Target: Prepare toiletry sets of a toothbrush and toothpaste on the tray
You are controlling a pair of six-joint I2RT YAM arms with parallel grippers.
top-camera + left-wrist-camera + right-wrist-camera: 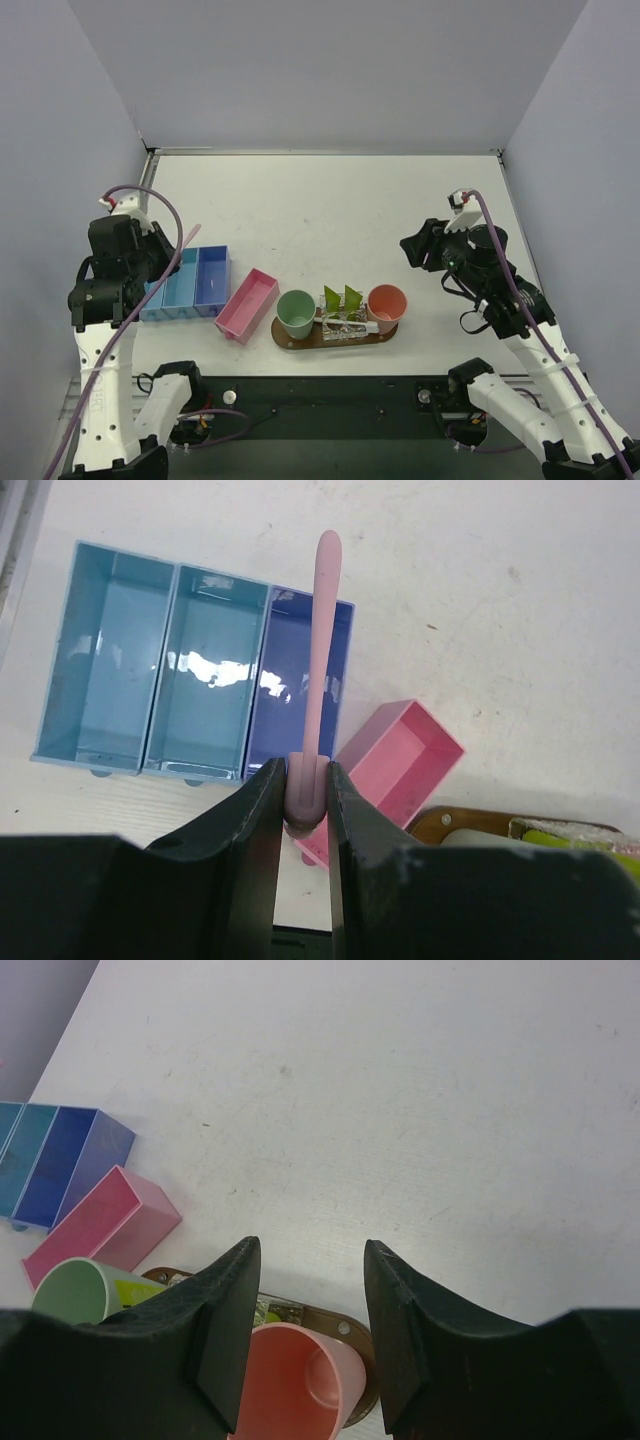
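The toothbrush [320,650], a slim pink stick, is held in the air over the blue bins [150,660], left of the tray [284,339]. The left claw [305,780] is clamped on its thick end, with the shaft projecting past the fingertips. The left arm stands raised at the worktop's [520,600] left side. The right claw [308,1260] hangs beyond the tray's salmon cup [386,306], jaws apart and holding nothing.

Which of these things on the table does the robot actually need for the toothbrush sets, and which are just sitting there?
Job in hand: pink toothbrush in the left pincer; wooden tray; on it, green cup, pink cup and green packets, perhaps toothpaste.
Lying about: three blue bins; pink bin.
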